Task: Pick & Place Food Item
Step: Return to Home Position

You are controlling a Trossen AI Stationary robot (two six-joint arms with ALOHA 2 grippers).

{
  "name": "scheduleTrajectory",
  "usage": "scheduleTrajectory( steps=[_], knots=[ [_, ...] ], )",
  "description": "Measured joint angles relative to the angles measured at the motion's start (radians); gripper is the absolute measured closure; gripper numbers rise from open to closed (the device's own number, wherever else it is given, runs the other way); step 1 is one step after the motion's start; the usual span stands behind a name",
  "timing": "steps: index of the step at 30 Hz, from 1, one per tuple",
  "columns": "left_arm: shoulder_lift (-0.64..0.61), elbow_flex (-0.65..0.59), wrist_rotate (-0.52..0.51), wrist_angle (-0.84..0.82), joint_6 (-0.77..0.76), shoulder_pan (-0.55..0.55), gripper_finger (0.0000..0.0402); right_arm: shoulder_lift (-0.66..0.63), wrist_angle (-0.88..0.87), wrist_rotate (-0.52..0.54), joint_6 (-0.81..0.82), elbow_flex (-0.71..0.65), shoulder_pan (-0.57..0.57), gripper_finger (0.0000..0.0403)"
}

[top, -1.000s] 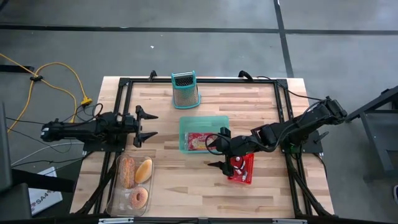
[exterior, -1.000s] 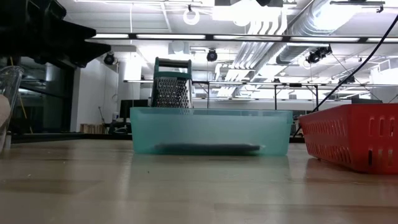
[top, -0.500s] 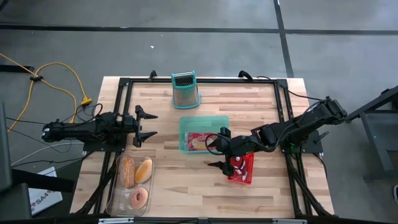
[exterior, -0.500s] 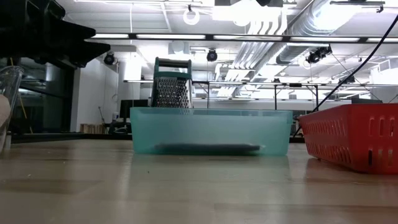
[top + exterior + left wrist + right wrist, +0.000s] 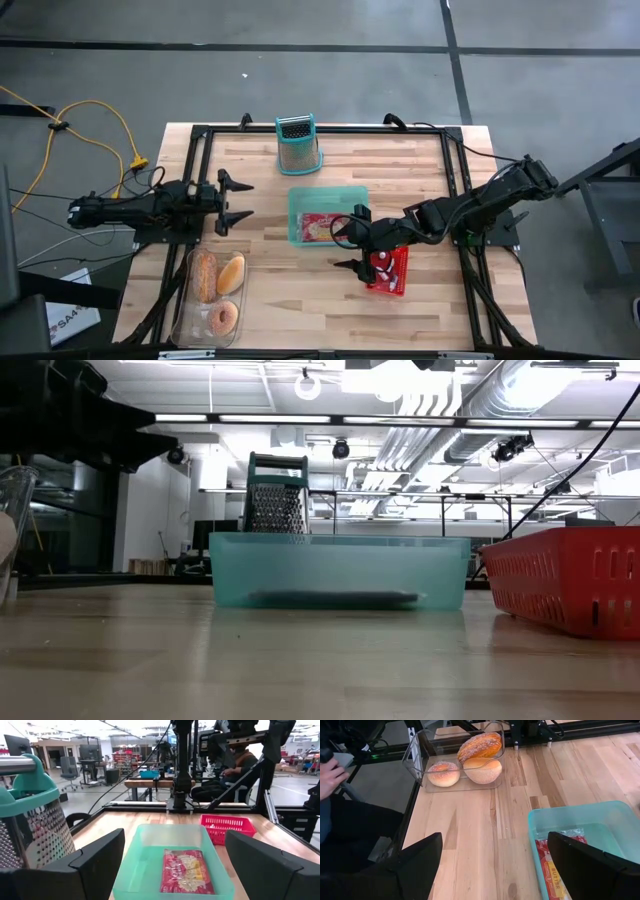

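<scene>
Looking down, I see the doughnut (image 5: 222, 318) and two breads (image 5: 204, 275) lying inside the transparent bin (image 5: 188, 325); my left gripper (image 5: 247, 201) hangs spread wide just beside it, my right gripper (image 5: 346, 238) equally agape between teal bin (image 5: 295, 215) and red basket (image 5: 398, 283)

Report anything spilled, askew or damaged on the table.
Nothing stands out. The doughnut and both breads lie inside the transparent bin, the packet lies in the teal bin, the grater stands upright. Left gripper at the left edge and right gripper by the red basket have jaws open.
</scene>
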Motion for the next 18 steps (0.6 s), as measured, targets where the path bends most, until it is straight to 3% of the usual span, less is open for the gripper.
scheduleTrajectory(
  steps=[18],
  knots=[
    [0.0,-0.001,-0.012,-0.117,-0.053,0.0,0.0065,0.0,0.0,0.0,0.0,0.0,0.0,0.0053]
  ],
)
